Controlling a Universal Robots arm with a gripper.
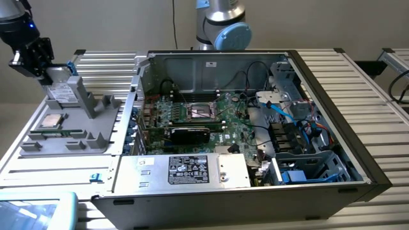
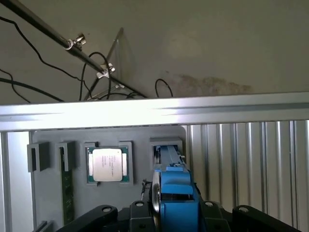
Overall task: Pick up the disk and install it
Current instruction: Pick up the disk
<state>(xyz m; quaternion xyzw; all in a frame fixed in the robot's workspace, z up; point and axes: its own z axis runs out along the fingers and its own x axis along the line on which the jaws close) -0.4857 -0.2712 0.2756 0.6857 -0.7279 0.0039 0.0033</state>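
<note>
Arm's wrist is hanging at the exterior view's far left, tilted down over the back corner of the grey parts tray (image 1: 64,146). Gripper (image 1: 46,71) is sitting right at the top of the disk (image 1: 61,93). Whether it is clamping the disk or loose around it, cannot tell.

Disk is standing on edge in a slot at the tray's back edge, with its blue carrier uppermost. CPU chip (image 1: 51,121) is lying flat in the tray, nearer the front edge.

To the right, the open computer case (image 1: 191,67) is lying on its side with the motherboard (image 1: 198,115) showing. The silver power supply (image 1: 191,170) is sitting at the case's front edge.

Exterior view is giving the disk's white-labelled face. Wrist view is giving it edge-on, blue carrier flanked by black gripper parts, chip and a memory stick (image 2: 67,188) lying to the left of it.
</note>
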